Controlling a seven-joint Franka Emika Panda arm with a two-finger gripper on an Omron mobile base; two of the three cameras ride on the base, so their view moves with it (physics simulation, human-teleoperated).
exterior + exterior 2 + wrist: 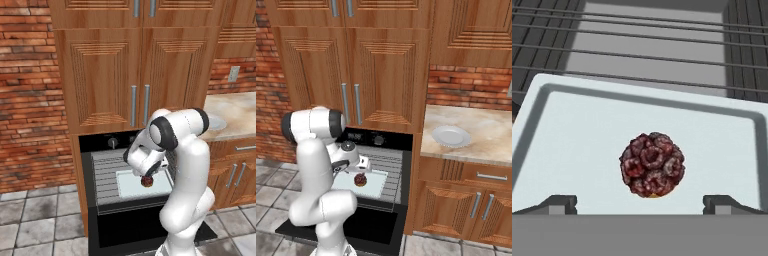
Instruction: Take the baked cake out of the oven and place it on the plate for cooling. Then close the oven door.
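The oven stands open, its black glass oven door folded down flat in front. On the wire rack lies a pale square tray, and the small dark reddish-brown cake rests near its middle. My gripper hovers just above the cake, open, with one fingertip wide on each side and not touching it. The white round plate sits on the counter to the right of the oven. In the right base view the cake shows below my hand.
Wire racks and ribbed grey oven walls surround the tray. Brown cabinet doors with vertical handles rise above the oven. A stone counter over drawers lies to the right, and a brick wall to the left.
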